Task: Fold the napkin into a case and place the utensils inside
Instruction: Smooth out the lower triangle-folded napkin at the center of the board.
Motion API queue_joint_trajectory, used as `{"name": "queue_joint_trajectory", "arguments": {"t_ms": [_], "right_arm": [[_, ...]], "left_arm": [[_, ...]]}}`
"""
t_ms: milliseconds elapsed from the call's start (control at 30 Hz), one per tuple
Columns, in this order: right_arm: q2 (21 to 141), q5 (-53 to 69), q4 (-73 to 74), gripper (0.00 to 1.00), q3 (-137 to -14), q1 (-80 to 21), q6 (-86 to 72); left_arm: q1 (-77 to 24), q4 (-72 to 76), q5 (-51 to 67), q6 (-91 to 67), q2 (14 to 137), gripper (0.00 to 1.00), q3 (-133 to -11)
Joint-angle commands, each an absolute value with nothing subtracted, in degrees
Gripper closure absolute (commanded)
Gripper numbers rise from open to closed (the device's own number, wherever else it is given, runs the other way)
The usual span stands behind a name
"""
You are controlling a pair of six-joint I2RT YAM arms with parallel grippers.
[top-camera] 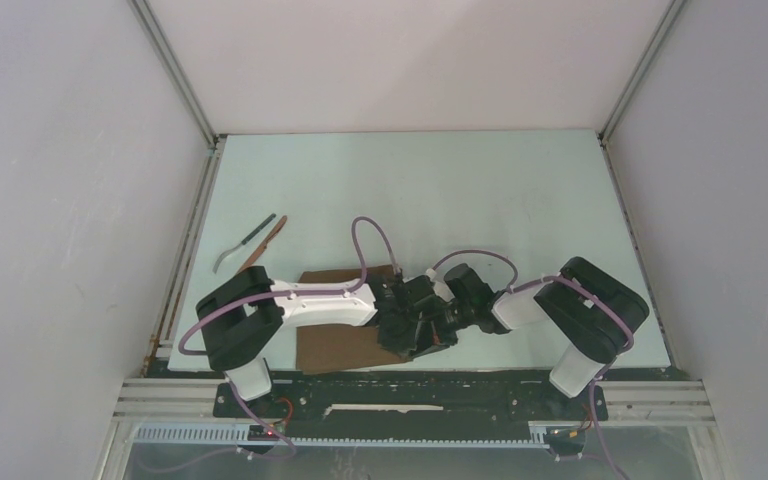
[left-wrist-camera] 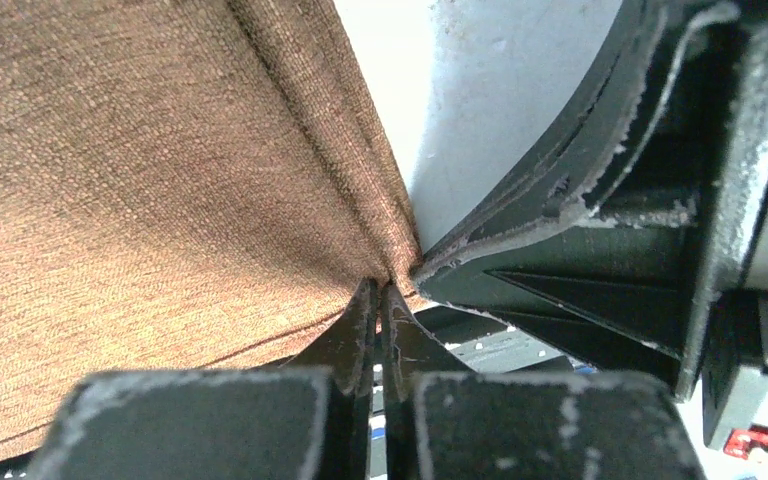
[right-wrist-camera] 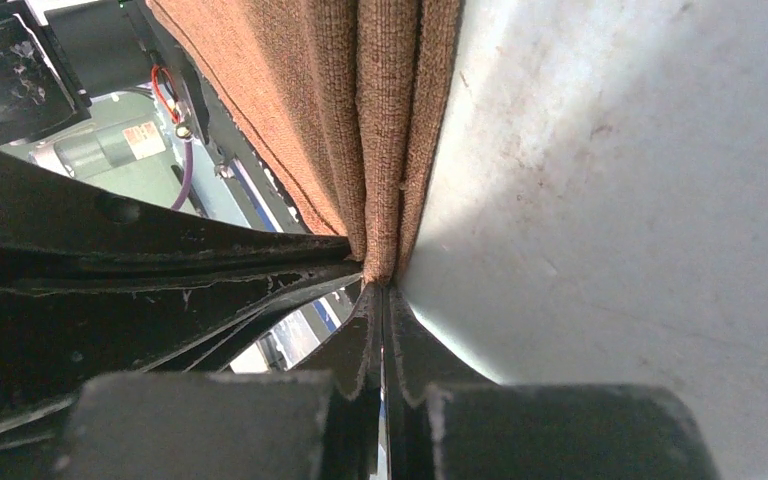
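The brown napkin lies flat near the table's front edge, partly under my left arm. Both grippers meet low at its right edge. My left gripper is shut on the napkin, pinching a corner of its hem. In the right wrist view my right gripper is shut on the napkin, where several layers of the cloth edge bunch together at its fingertips. The utensils lie apart at the far left: a fork and beside it a thin reddish-brown knife. No case shows.
The pale table is enclosed by white walls, with metal rails along its left side and at the front. Purple cables loop over both wrists. The two arms' wrists crowd together at the napkin's right edge.
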State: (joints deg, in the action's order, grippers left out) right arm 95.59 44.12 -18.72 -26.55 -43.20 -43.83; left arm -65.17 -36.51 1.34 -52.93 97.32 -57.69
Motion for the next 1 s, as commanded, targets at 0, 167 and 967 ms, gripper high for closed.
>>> {"name": "queue_joint_trajectory", "arguments": {"t_ms": [0, 167, 967], "right_arm": [[96.3, 44.5, -20.4, 1.0, -26.5, -43.1, -43.8], [96.4, 44.9, -20.7, 1.0, -26.5, -42.5, -43.9], [88.8, 41.4, -7.0, 0.74, -26.5, -40.4, -38.4]], "left_arm": [[-65.5, -38.3, 0.2, -51.9, 93.9, 1.0, -60.1], [-65.9, -37.4, 2.9, -51.8, 93.4, 1.0, -61.4], [-65.4, -42.2, 0.2, -49.5, 86.3, 0.62, -63.8]]}}
